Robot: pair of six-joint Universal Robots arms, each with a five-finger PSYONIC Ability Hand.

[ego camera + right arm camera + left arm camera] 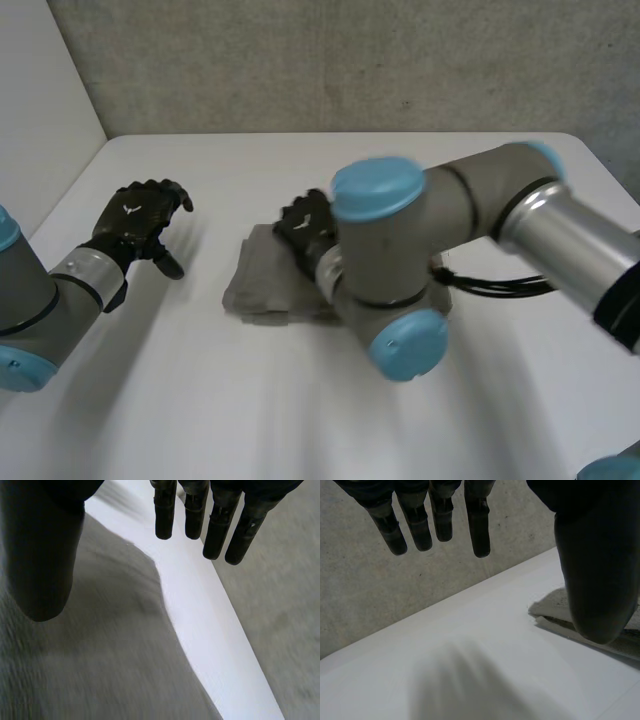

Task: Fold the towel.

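A grey towel (262, 282) lies folded in a small bundle in the middle of the white table (200, 400). My right hand (305, 228) hovers over the towel's far part with straight fingers (217, 527) and holds nothing; the towel (100, 655) spreads under its palm and thumb. The right arm's elbow hides the towel's right side. My left hand (135, 222) is open above the bare table, well left of the towel. Past its thumb (595, 580), a corner of the towel (555, 605) is visible.
A grey wall (350, 60) rises behind the table's far edge. A white wall (40, 110) stands at the left. The right arm's big elbow joint (400, 270) hangs over the table's middle.
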